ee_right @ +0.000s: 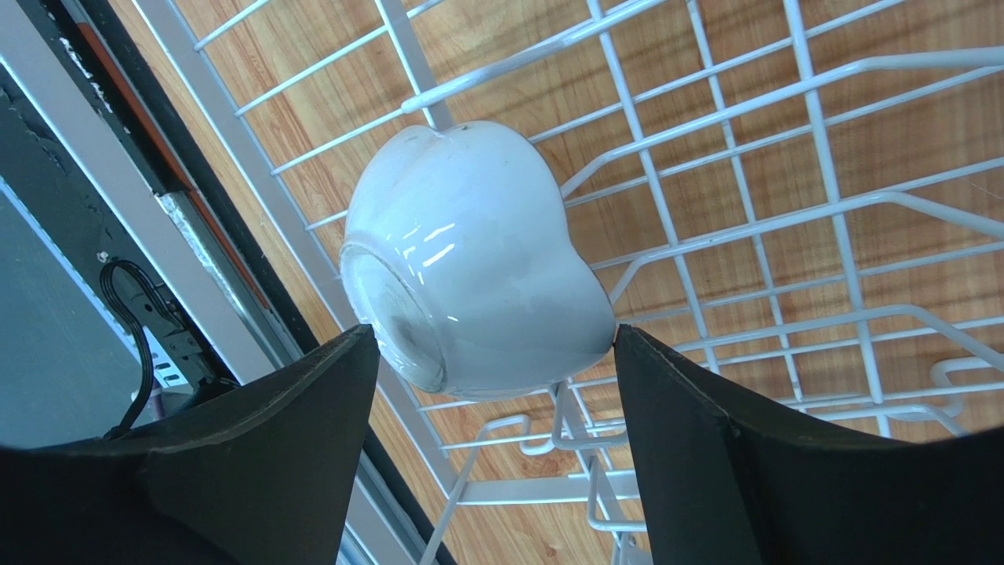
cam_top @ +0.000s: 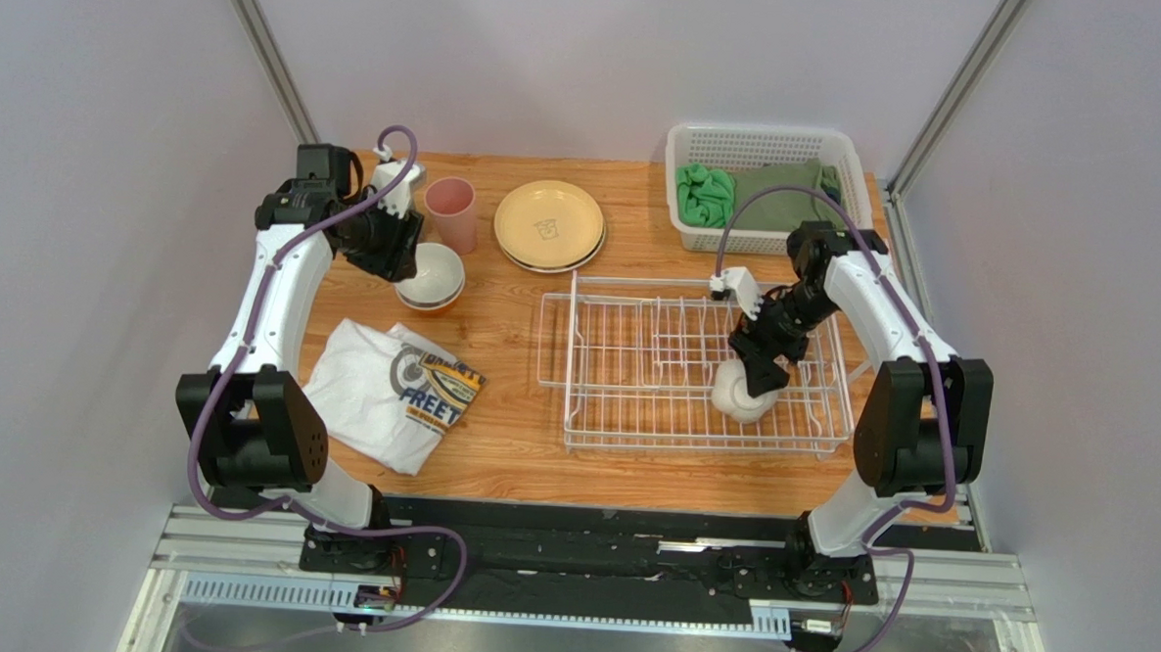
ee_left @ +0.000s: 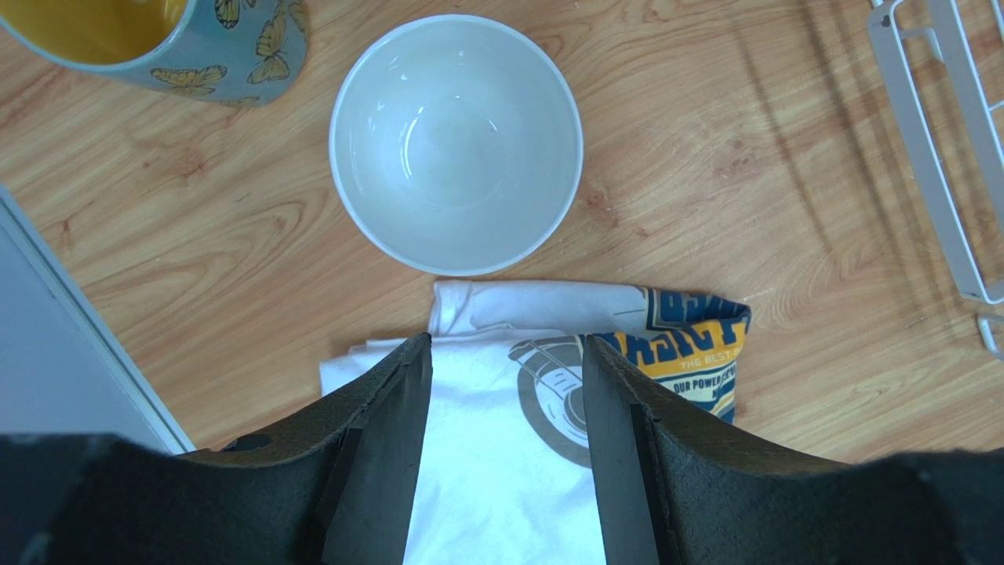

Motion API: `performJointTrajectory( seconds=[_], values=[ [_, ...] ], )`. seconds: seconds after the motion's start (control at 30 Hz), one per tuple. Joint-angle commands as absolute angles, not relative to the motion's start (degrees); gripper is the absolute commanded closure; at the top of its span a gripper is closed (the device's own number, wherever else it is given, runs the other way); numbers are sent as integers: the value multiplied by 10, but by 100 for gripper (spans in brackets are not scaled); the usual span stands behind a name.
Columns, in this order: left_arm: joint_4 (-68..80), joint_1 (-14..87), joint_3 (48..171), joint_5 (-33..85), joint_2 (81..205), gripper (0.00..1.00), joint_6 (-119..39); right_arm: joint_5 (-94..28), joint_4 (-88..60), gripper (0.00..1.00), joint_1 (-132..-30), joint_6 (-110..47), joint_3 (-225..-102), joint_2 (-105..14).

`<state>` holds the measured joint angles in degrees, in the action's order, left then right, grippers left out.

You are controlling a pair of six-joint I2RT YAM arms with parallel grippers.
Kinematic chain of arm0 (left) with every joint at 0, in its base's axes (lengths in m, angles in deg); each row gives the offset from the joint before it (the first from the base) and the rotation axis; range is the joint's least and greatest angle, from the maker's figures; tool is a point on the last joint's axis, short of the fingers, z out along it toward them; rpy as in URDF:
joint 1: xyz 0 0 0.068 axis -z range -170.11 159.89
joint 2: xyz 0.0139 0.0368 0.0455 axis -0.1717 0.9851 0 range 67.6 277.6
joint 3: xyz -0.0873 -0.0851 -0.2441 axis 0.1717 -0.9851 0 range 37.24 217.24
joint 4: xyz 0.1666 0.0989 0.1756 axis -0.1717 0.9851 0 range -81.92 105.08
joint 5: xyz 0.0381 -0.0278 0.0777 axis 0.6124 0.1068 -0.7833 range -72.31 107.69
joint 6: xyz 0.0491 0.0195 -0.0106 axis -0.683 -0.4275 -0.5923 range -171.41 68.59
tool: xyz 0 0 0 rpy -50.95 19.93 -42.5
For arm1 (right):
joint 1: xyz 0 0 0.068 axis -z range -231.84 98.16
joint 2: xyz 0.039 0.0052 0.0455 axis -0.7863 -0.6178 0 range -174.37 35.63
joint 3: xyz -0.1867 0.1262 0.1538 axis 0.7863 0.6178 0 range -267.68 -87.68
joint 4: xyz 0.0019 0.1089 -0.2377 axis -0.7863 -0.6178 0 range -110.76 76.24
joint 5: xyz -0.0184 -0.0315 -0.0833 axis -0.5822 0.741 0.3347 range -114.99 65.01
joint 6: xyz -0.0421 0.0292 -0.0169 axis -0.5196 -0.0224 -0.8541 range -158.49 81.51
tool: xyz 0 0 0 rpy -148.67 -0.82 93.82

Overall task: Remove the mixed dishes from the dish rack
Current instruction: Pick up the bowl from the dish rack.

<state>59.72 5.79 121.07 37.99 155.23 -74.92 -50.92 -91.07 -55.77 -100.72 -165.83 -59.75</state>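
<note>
Nearest the arm bases, at left: a folded white printed T-shirt (cam_top: 393, 384) on the wooden table (cam_top: 522, 463). At right, well apart from the shirt: the white wire dish rack (cam_top: 629, 361), with a tipped white bowl (ee_right: 471, 259) lying on its side among the prongs toward the near right corner, foot ring turned to the near rail.

Reaching down into the rack, the right gripper (ee_right: 495, 339), jaws spread to either side of that bowl, tips just beside its walls; contact impossible to tell. Close around bowl and fingers, upright prongs and cross-wires.

Farther back at left, the left gripper (ee_left: 507, 347) hovering beyond the far edge of the T-shirt, jaws spread and empty. Close by its tips, an upright white bowl (ee_left: 456, 144) on the bare wood, all but touching the shirt's fold. Near that bowl, a blue butterfly-patterned mug (ee_left: 236, 47), yellow inside, cut off by the edge of the left wrist view.

Beyond, a pink cup (cam_top: 452, 212) standing just beside a stack of tan plates (cam_top: 550, 225), both behind the rack's far left corner.

At the far right corner, a white perforated basket (cam_top: 764, 133) holding green cloths (cam_top: 706, 195), close behind the rack's far rail, with the right arm's cable looping across it in the overhead view.
</note>
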Motion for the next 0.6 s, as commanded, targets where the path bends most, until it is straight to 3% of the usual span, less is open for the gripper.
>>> performJointTrajectory(
  seconds=[0.0, 0.2, 0.57],
  values=[
    [600, 62, 1225, 388, 1534, 41, -752, -527, -982, 22, -556, -1019, -1651, -579],
    [601, 61, 1224, 390, 1533, 41, -752, -532, -980, 23, -557, -1019, -1641, -582],
    [602, 62, 1224, 390, 1534, 41, -752, -536, -987, 50, -557, -1015, -1642, -567]
  ],
)
